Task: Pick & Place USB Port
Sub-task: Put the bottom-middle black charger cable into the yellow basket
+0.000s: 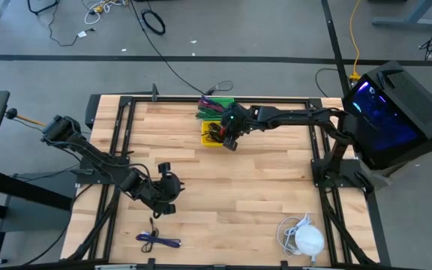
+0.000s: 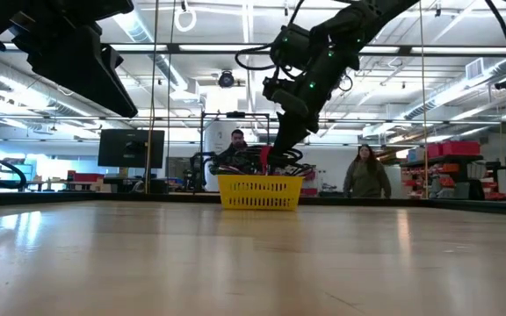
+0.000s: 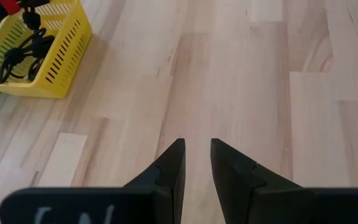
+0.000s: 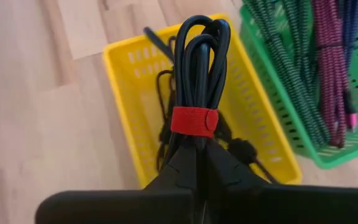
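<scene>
Two tools are present. Nearest the front edge of the counter (image 1: 261, 195), the left tool (image 3: 196, 163) waits over bare wood, fingers slightly apart and grasping nothing. Farther back, the right tool (image 4: 199, 155) is clenched on one coiled black cable (image 4: 199, 68) bound by a red strap, held just above the one yellow basket (image 4: 126, 81). One green basket (image 4: 328, 155) stands beside it. Judged step: placing in the yellow basket. Next: open and release the cable.
</scene>
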